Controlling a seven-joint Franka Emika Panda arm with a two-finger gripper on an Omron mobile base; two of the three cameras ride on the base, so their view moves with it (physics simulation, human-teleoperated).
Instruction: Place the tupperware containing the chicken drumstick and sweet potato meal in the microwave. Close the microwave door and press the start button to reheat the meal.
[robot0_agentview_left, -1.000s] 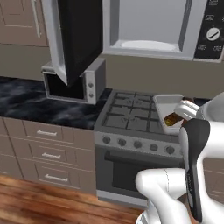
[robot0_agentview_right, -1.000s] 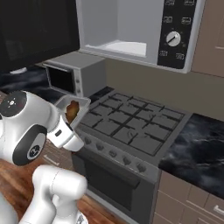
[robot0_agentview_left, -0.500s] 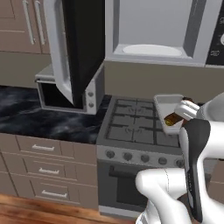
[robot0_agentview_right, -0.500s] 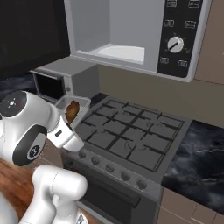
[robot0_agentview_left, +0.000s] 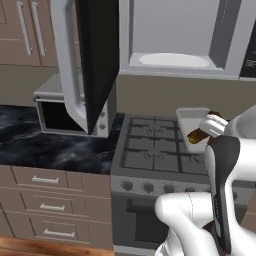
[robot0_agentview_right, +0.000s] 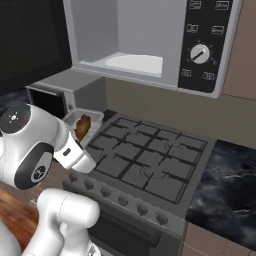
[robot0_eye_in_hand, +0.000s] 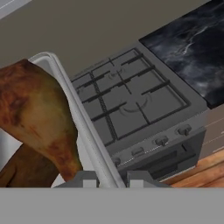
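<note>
Base nearer microwave (robot0_agentview_right: 150, 45), gripper (robot0_eye_in_hand: 105, 178) clamps tupperware (robot0_eye_in_hand: 83, 127) rim above stove (robot0_eye_in_hand: 131, 105)

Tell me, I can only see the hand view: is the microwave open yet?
Observer: Yes. In the left base view the microwave door hangs wide open to the left of the microwave.
Operator: Is anything inside it already?
Observer: Just a pale round plate on the floor of the cavity, seen in the right base view.
Operator: Where is my box of food compared with it?
Observer: The tupperware is held below the cavity, over the left edge of the stove, with the chicken drumstick in it.
Operator: Is there another little oven around?
Observer: Yes, a small grey box oven stands on the counter behind the open door.
</note>
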